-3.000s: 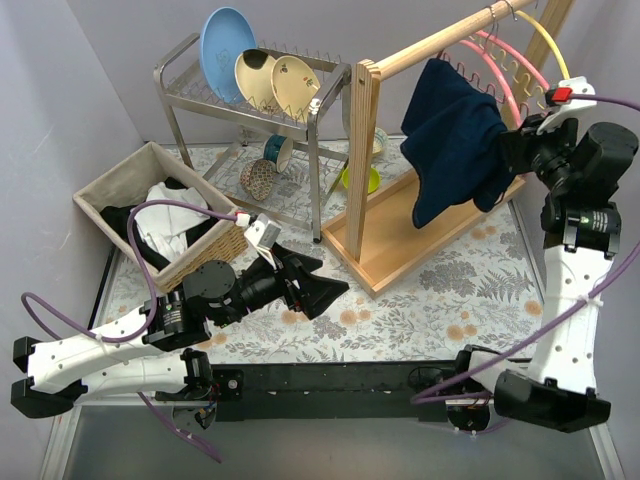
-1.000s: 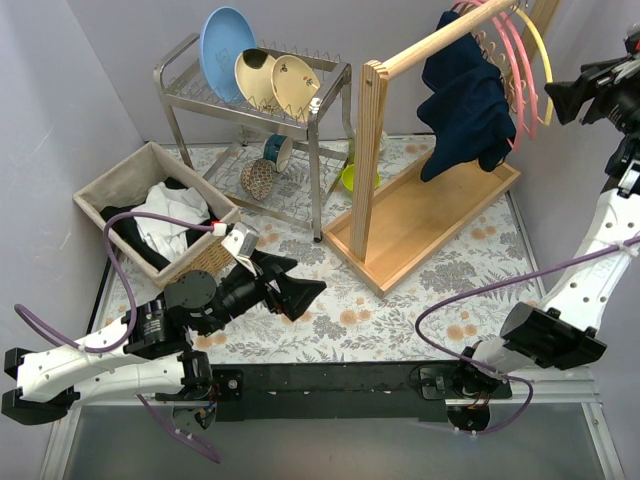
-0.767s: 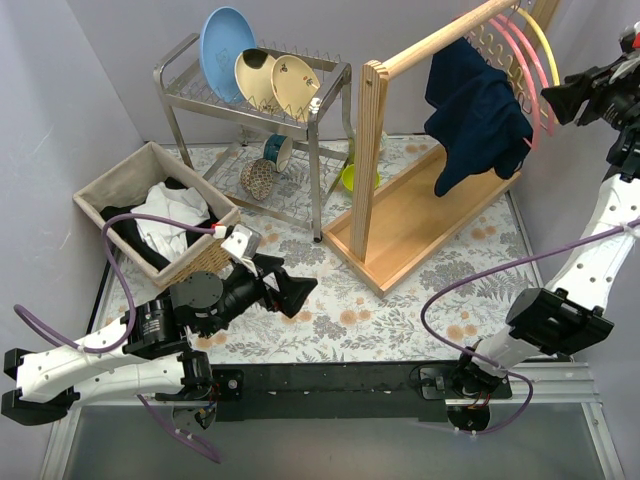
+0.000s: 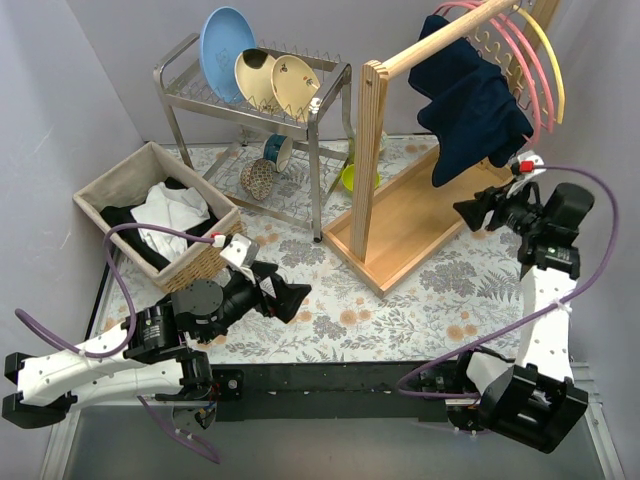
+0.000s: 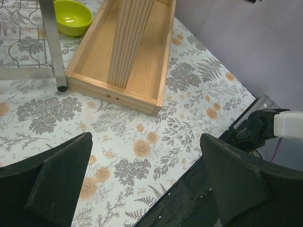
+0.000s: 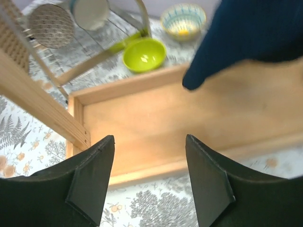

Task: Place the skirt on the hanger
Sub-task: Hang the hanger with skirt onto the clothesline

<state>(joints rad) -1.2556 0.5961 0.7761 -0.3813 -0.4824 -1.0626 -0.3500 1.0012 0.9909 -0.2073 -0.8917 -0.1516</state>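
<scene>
The dark navy skirt [image 4: 470, 100] hangs draped on the pink hangers [image 4: 522, 75] at the top of the wooden rack [image 4: 366, 150]. Its lower corner [image 6: 251, 33] shows at the top right of the right wrist view. My right gripper [image 4: 472, 212] is below the skirt, over the rack's wooden base [image 6: 156, 118]. It is open [image 6: 149, 139], with nothing between its fingers. My left gripper [image 4: 292, 290] hovers well above the floral table in front of the rack, also open [image 5: 146, 137] and empty.
A yellow hanger [image 4: 550, 65] hangs beside the pink ones. A wicker basket [image 4: 100, 190] of clothes stands at the left. A metal dish rack [image 4: 315, 110] with plates stands at the back. A green bowl [image 6: 144, 54] lies behind the rack's base [image 5: 156, 56].
My right arm has dropped from up beside the hangers to below the skirt, still well above the rack's base. The skirt stays on the hanger and has swung a little. The left arm shifted slightly.
</scene>
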